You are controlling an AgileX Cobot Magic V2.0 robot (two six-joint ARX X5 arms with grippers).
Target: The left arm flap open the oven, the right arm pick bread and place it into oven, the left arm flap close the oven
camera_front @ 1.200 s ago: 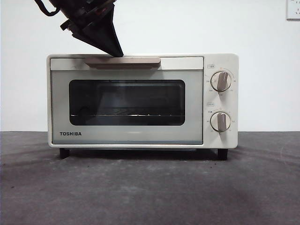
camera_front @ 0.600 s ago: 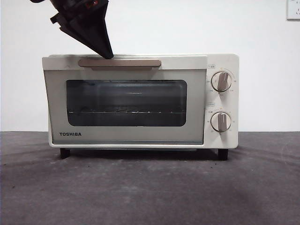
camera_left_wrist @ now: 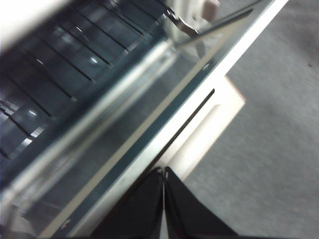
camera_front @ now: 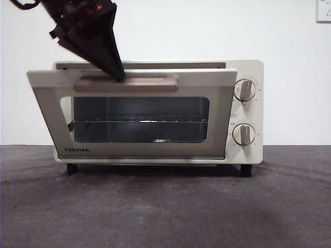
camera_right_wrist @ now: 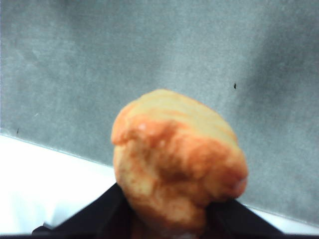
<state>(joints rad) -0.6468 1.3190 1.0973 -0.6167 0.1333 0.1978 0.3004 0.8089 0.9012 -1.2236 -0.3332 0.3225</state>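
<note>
Black left gripper point(camera_front: 120, 77), jaws together, hooks the oven point(camera_front: 248, 111) handle point(camera_front: 126, 82); right gripper point(camera_right_wrist: 172, 219) clamps the bread point(camera_right_wrist: 177, 159).

Dark grey table surface point(camera_front: 165, 206), plain white wall point(camera_front: 289, 31) behind, white wall socket point(camera_front: 324, 10) at upper corner.

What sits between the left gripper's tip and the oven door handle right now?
Nothing: in the front view the left gripper tip rests directly on the door handle of the oven.
</note>
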